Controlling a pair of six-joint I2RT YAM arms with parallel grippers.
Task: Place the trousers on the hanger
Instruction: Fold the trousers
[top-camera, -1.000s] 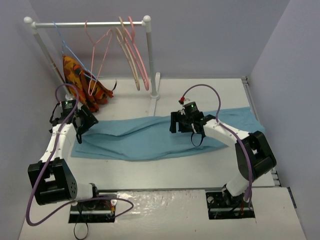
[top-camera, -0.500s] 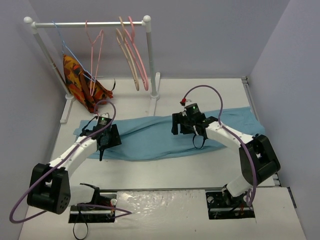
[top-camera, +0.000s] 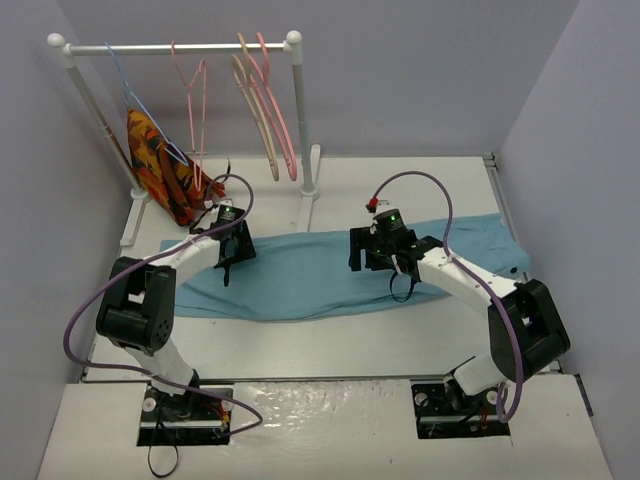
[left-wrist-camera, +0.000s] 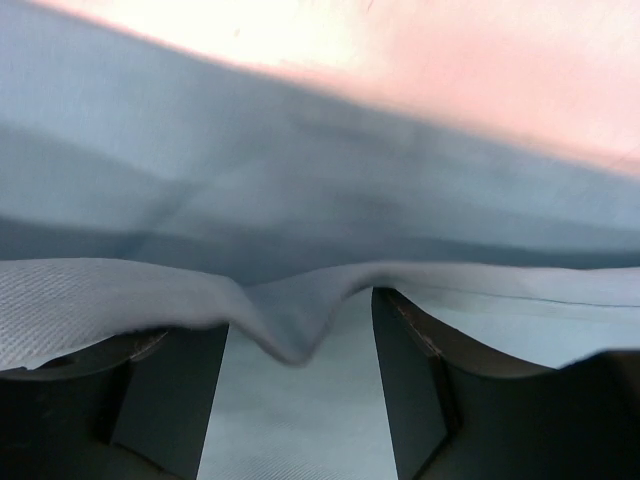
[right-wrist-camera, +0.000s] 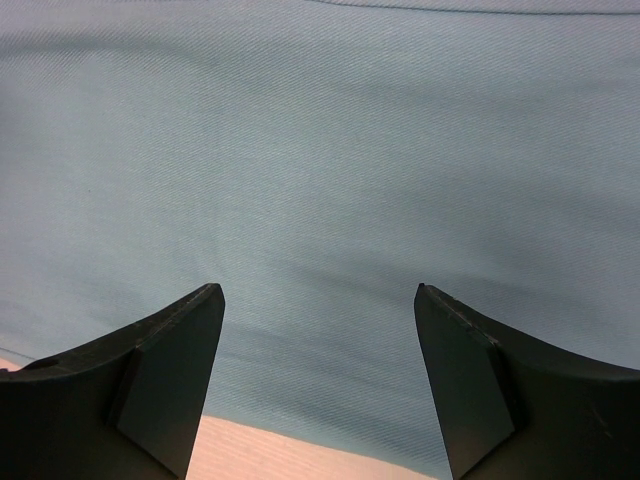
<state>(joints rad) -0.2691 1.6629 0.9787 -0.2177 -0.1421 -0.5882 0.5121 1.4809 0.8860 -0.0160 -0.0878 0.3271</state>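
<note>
The trousers lie flat and wrinkled across the table, a long light blue-teal cloth. The hanger, thin salmon-pink wire, hangs on the rail at the back left. My left gripper sits at the trousers' back edge near their left end. In the left wrist view a fold of the trousers lies over the tips of the left gripper; its jaws stand apart. My right gripper hovers over the trousers' middle. It is open, with only flat cloth below.
A white clothes rack stands at the back. On it hang a thin blue wire hanger with an orange patterned cloth, and thicker pink and beige hangers. Grey walls close in on the white table.
My left arm has swung from the trousers' left end rightward and back to their rear edge. The salmon hanger has turned and now hangs narrow. The right gripper has shifted slightly right.
</note>
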